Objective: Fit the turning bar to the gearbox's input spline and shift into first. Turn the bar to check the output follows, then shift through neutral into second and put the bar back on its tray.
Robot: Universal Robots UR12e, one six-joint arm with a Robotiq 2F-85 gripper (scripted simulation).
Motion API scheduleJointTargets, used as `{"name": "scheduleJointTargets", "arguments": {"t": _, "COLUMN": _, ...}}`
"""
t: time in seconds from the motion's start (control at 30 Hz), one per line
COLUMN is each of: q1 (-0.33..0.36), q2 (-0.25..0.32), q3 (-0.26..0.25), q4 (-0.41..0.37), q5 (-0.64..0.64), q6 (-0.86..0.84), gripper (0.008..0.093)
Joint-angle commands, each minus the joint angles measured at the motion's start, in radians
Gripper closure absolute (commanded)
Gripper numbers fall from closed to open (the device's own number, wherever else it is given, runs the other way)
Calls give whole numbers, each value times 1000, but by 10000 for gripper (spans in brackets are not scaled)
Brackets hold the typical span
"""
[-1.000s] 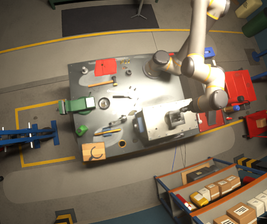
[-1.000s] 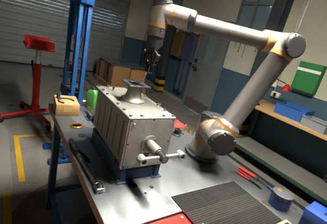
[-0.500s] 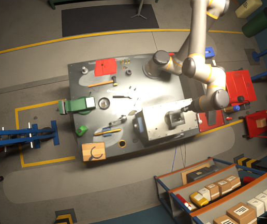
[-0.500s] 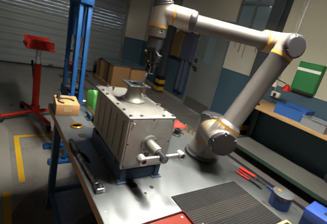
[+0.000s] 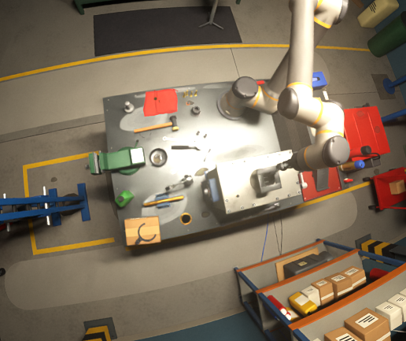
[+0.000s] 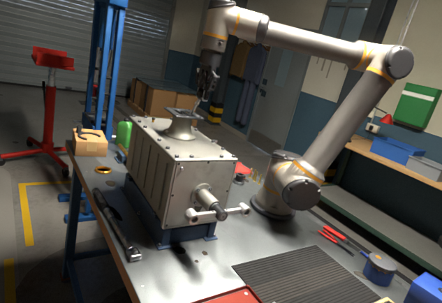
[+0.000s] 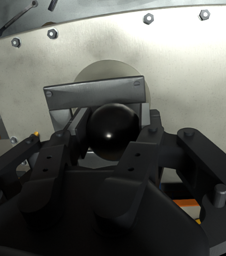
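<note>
The shift lever's shaft is mostly hidden below its black knob [image 7: 112, 131], which is held in my closed gripper [image 7: 111, 133] [image 6: 202, 93] above the gate plate [image 6: 181, 113] on top of the gearbox [image 6: 178, 168] [image 5: 251, 186]. The lever leans toward the far side of the gate. The turning bar [image 6: 216, 213] sits crosswise on the input spline [image 6: 209, 203] at the gearbox's near end face, clear of my fingers.
The gate plate's raised rim [image 7: 93, 92] stands just beyond my fingers. A long breaker bar [image 6: 116, 223] lies along the bench's front edge, a ribbed mat [image 6: 300, 275] and red tray [image 6: 234, 296] lie nearer the camera, and hand tools are scattered over the far bench [image 5: 172, 142].
</note>
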Motion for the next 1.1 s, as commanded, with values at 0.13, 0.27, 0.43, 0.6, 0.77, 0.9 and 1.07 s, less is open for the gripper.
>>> {"name": "scheduleJointTargets", "arguments": {"t": 0.13, "q1": 0, "q2": 0, "q3": 2, "q4": 8, "q5": 0, "q6": 0, "gripper": 934}}
{"name": "scheduleJointTargets", "arguments": {"t": 0.27, "q1": 0, "q2": 2, "q3": 0, "q4": 9, "q5": 0, "q6": 0, "gripper": 934}}
{"name": "scheduleJointTargets", "arguments": {"t": 0.43, "q1": 0, "q2": 3, "q3": -4, "q4": 10, "q5": 0, "q6": 0, "gripper": 934}}
{"name": "scheduleJointTargets", "arguments": {"t": 0.6, "q1": 0, "q2": 5, "q3": -6, "q4": 12, "q5": 0, "q6": 0, "gripper": 934}}
{"name": "scheduleJointTargets", "arguments": {"t": 0.77, "q1": 0, "q2": 5, "q3": -7, "q4": 12, "q5": 0, "q6": 0, "gripper": 934}}
{"name": "scheduleJointTargets", "arguments": {"t": 0.9, "q1": 0, "q2": 5, "q3": -7, "q4": 12, "q5": 0, "q6": 0, "gripper": 894}}
{"name": "scheduleJointTargets", "arguments": {"t": 1.07, "q1": 0, "q2": 5, "q3": -7, "q4": 12, "q5": 0, "q6": 0, "gripper": 794}}
